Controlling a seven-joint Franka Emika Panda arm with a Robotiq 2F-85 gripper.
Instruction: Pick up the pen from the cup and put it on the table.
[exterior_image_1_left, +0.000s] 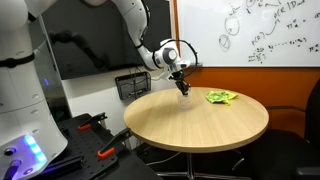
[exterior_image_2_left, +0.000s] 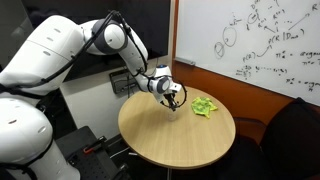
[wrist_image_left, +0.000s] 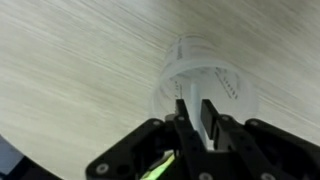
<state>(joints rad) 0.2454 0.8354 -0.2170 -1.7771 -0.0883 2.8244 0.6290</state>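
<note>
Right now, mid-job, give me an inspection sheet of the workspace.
Surface: round wooden table, mostly bare.
Job's things: clear cup standing near the middle of the table; pen not clearly made out.
Clutter: crumpled green item on the table, apart from the cup.
Grippers: gripper lowered at the cup's mouth, fingers close together; cannot tell whether they grip anything.
Cables: black cables along the robot arm.
Surroundings: whiteboard with writing, dark screen, black wire basket behind the table.
</note>
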